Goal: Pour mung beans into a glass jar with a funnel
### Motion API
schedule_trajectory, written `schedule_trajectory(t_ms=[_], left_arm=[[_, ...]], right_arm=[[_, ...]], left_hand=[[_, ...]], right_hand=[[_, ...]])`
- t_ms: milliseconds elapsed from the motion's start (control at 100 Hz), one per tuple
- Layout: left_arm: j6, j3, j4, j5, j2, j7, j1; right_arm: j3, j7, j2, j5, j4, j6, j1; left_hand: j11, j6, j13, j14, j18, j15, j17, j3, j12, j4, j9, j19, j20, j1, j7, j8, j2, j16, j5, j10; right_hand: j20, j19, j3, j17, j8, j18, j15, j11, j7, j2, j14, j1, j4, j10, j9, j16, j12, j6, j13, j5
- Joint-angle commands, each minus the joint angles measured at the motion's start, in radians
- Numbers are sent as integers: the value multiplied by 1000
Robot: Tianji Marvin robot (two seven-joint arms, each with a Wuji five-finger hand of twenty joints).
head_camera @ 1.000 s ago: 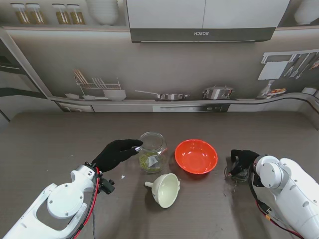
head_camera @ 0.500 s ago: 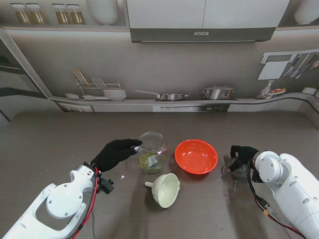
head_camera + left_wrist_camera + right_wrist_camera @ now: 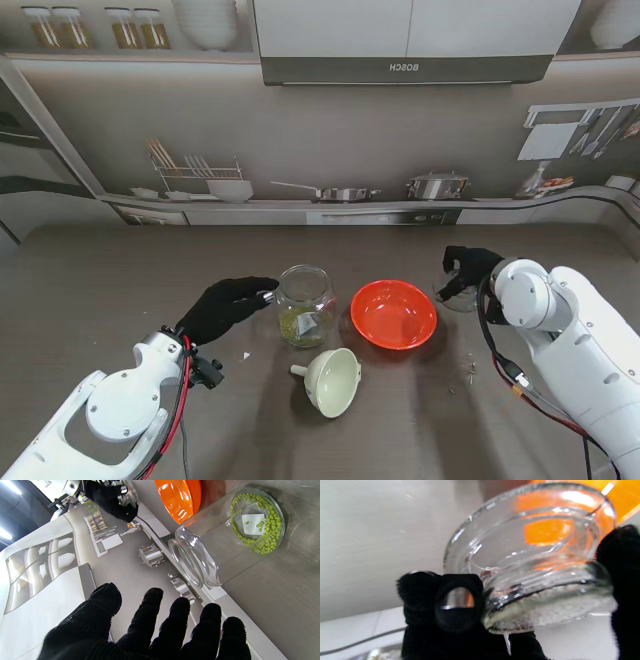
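I am a two-armed robot at a brown wooden table (image 3: 120,290), looking down from above my shoulders. My left hand (image 3: 228,305), in a black knit glove, sits just beside a clear glass jar (image 3: 304,303) that stands upright near the table's middle. From my left wrist, the fingers (image 3: 150,615) are spread apart and hold nothing; whether a fingertip touches the glass, I cannot tell. I judge the hand waits there to steady the jar. A shallow layer of green mung beans (image 3: 265,542) already covers the jar's bottom, around a white label.

Nearer to me than the jar, a cream plastic funnel (image 3: 331,380) lies on its side, spout pointing left. It is not seated in the jar's mouth, and the pouring looks done.

To the right of the jar sits a round orange plastic bowl (image 3: 393,313), which looks empty.

My right hand (image 3: 468,268), also gloved in black, is lifted beside the bowl's far right rim and grips a small clear glass lid (image 3: 530,562). The fingers (image 3: 450,600) pinch it by the edge, tilted, probably to carry it over to the jar.
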Motion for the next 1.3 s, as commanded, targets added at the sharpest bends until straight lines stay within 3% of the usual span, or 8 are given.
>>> schedule_trajectory(t_ms=[0,510,930,1290], left_arm=[[-6,-6,-11,2,-2,-11,8],[-26,-36,-35,7,-6,14,36],[-38,-52,-46,10,-9,30,51],[-42,-58,-51,10,-10,34,57]], right_arm=[[-16,10,-20,8,-56,-2,37],[-267,-119,-78,132,-138,77,174],[-457,-226,-137,209,-72,86,283],[-574,-300,-183,227,20,42,342]], left_hand=[[-2,-3,12,-1,1,16,-2,2,2,28,-1,-19,12,-30,5,4,-2,13,6,-3],[-2,-1,12,0,2,15,-1,4,2,29,-1,-19,11,-30,5,4,-2,13,9,-4],[-2,0,13,2,3,15,0,6,2,29,1,-18,11,-30,5,4,-2,13,8,-3],[-2,0,13,3,3,15,-1,6,2,29,1,-19,11,-30,5,5,-2,12,9,-1]], right_hand=[[1,28,269,46,33,-101,84,250,216,183,-309,456,19,-172,130,38,51,64,17,174],[1,29,268,48,29,-102,84,248,218,182,-311,451,21,-172,130,41,53,58,17,176],[1,29,269,49,28,-103,82,248,218,182,-307,448,20,-172,131,42,54,54,16,175],[2,28,269,45,28,-101,75,239,216,184,-300,440,17,-181,133,38,50,47,16,175]])
